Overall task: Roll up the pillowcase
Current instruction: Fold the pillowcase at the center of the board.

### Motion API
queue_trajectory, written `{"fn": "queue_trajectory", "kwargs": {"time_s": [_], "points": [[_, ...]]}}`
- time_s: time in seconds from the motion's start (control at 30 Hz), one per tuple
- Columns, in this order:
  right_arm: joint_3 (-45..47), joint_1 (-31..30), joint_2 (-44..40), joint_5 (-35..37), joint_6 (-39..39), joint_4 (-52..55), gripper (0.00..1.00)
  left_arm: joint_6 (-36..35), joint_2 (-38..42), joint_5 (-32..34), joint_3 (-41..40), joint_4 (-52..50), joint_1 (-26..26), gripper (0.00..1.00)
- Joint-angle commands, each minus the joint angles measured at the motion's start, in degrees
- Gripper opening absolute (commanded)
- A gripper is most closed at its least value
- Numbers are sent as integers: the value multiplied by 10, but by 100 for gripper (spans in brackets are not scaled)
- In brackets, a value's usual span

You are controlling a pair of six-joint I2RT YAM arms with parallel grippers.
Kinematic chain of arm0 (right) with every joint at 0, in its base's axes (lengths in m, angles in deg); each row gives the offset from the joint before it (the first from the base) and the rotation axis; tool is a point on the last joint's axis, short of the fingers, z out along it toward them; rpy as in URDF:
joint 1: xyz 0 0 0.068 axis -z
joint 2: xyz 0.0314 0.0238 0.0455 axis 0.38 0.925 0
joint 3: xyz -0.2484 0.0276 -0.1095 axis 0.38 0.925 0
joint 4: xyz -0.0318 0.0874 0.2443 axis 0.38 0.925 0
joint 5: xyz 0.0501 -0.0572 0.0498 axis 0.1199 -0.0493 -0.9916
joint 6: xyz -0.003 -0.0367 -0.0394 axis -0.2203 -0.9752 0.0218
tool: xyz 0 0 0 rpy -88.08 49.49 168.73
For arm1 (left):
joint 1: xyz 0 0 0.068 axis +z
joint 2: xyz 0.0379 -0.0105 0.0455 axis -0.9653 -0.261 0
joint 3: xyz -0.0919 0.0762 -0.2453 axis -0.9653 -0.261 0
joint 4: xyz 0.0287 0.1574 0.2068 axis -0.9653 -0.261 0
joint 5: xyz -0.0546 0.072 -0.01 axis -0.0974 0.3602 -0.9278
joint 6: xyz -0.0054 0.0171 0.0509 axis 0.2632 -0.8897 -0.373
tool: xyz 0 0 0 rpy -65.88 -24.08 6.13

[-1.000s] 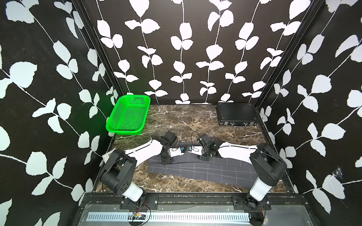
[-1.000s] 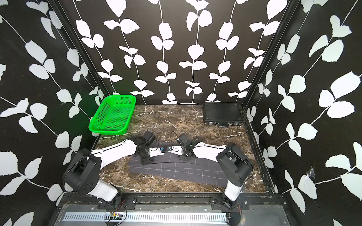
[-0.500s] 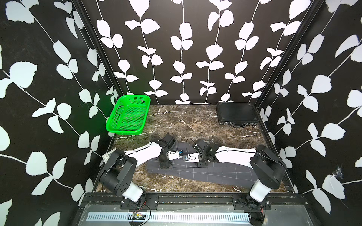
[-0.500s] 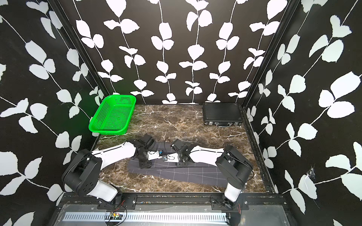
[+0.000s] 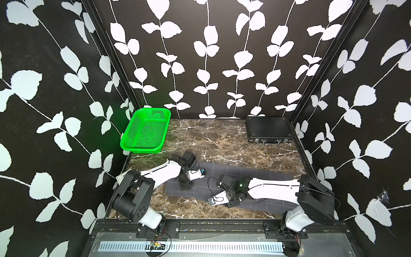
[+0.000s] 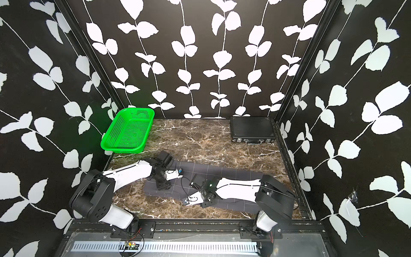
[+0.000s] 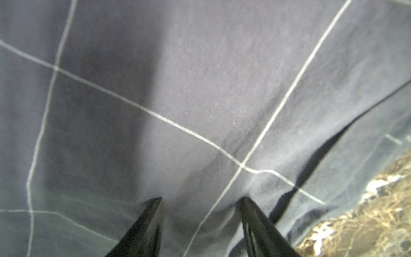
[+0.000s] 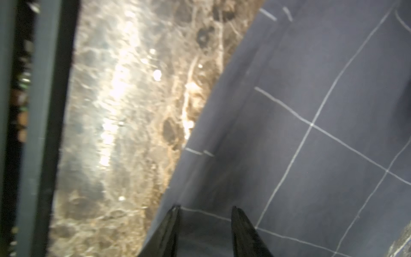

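The pillowcase (image 5: 240,172) lay as a band along the front edge of the tabletop (image 5: 222,142) in both top views, where the gripper bodies hid the jaws. Wrist views showed the left gripper (image 7: 201,200) spread on cloth and the right gripper (image 8: 205,208) spread astride its edge.

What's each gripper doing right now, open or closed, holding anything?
Left gripper: open, over the pillowcase.
Right gripper: open, at the pillowcase edge.

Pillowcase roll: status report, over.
Left end effector open, tips on the pillowcase. Right end effector open at its near edge. Fabric flat, no roll showing. Green basket and black case far back, clear of it.
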Motion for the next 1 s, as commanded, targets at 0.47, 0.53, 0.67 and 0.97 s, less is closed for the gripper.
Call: {"fn": "queue_trajectory", "kwargs": {"time_s": [0.47,0.53,0.67,0.97], "points": [[27,93,-100,112,89,63,43,-10,39,-32,24,-14,-16,59],[31,94,-89,138,59,83,43,-12,15,-16,28,-12,-16,59],[51,131,-101,158,49,93,43,-13,-16,22,30,-1,-16,59],[54,214,-64,191,12,102,43,-9,-19,66,6,5,11,60]]}}
